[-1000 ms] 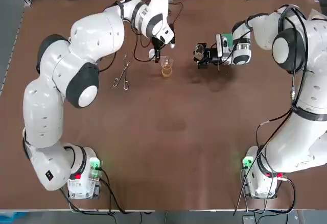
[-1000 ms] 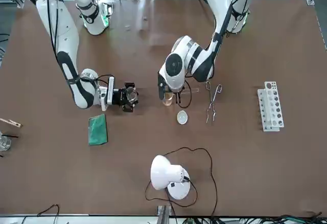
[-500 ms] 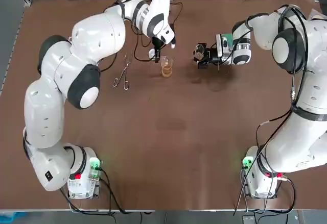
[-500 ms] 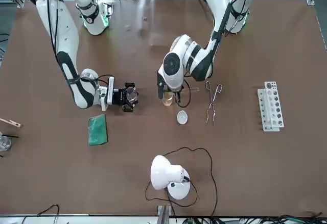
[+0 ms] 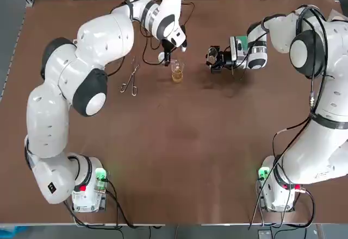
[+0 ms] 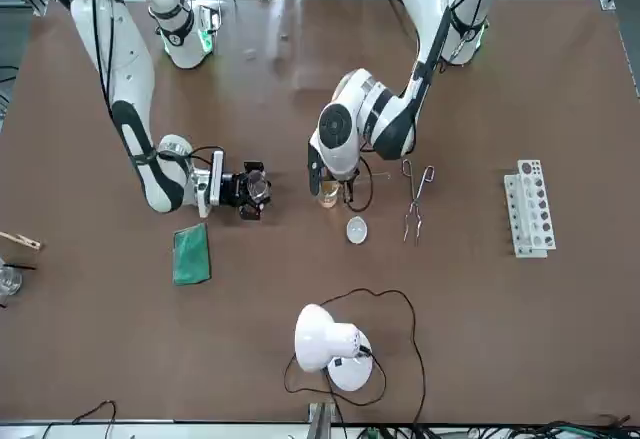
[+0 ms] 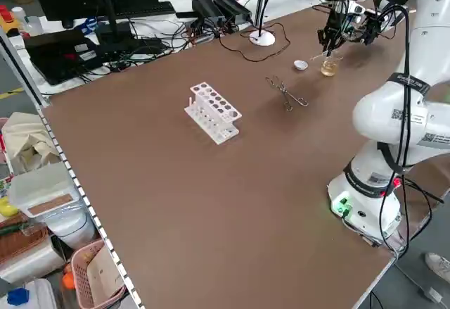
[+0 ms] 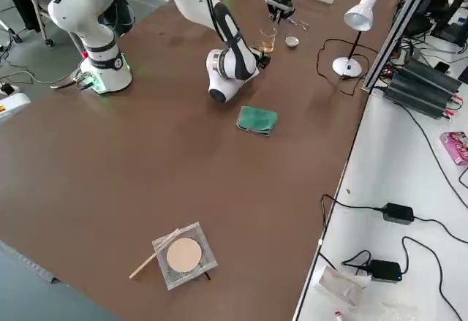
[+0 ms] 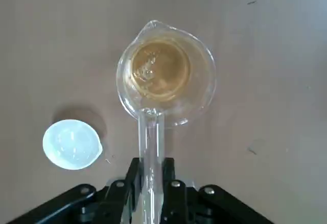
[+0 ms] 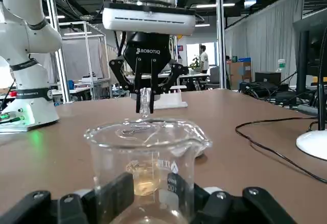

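Observation:
A small glass beaker (image 5: pixel 177 72) with amber liquid stands at mid-table toward the far side. My left gripper (image 5: pixel 170 51) hovers just above it, shut on a thin glass tube (image 9: pixel 151 142) whose tip hangs over the beaker's rim (image 9: pixel 164 73). My right gripper (image 5: pixel 213 59) lies low to the right of the small beaker, apart from it, and is shut on a larger empty glass beaker (image 10: pixel 148 168). In the right wrist view, the left gripper (image 10: pixel 145 94) and its tube show beyond that beaker.
A small white dish (image 5: pixel 162 57) sits next to the amber beaker, with metal tongs (image 5: pixel 130 78) farther left. A test tube rack (image 6: pixel 528 208), a white desk lamp (image 6: pixel 328 344) with its cable, a green cloth (image 6: pixel 191 253) and a wire gauze pad (image 8: pixel 183 255) lie around.
The left arm's wrist has stayed in place, with the tube still over the small beaker. The right arm has not moved.

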`<state>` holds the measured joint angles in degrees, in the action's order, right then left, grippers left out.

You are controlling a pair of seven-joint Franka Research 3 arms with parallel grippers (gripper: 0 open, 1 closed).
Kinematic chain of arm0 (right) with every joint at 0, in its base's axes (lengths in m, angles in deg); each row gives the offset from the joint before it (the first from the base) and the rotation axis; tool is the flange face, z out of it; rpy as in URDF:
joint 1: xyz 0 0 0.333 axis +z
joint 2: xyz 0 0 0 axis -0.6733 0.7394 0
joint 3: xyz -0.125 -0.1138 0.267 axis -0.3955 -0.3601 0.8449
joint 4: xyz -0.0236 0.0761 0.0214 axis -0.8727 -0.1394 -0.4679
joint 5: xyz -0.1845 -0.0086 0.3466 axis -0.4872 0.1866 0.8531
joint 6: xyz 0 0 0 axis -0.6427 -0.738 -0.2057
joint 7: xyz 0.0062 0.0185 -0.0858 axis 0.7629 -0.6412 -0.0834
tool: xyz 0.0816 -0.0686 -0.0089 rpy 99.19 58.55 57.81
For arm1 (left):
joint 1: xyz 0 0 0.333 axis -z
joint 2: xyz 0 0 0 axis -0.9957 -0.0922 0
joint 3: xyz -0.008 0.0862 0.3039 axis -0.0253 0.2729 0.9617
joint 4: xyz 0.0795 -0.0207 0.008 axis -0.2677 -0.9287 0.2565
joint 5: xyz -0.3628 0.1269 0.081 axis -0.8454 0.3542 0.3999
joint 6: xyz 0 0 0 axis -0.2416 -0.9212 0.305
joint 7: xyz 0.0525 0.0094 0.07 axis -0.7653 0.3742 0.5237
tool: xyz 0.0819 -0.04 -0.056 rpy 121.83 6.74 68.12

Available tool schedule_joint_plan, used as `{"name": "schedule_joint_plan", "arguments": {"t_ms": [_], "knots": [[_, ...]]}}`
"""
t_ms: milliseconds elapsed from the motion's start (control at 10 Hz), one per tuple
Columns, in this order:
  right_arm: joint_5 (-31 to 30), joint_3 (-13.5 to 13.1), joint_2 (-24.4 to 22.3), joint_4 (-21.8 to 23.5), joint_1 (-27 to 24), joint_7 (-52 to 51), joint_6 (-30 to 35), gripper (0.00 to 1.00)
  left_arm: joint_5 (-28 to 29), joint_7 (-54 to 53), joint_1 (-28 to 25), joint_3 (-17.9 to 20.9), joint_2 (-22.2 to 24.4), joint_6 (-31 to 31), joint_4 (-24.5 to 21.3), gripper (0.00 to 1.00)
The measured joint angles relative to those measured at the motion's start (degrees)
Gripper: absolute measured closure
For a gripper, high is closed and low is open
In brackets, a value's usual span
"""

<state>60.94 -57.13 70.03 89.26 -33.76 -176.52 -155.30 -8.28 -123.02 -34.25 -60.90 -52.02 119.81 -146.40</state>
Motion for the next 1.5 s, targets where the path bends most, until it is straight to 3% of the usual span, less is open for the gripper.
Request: {"name": "schedule_joint_plan", "arguments": {"t_ms": [1500], "knots": [[0.69, 0.0, 0.19, 0.13, 0.01, 0.0, 0.0, 0.61, 1.08, 2.84, 2.01, 1.5, -1.52, -3.6, 4.08, 0.79]]}}
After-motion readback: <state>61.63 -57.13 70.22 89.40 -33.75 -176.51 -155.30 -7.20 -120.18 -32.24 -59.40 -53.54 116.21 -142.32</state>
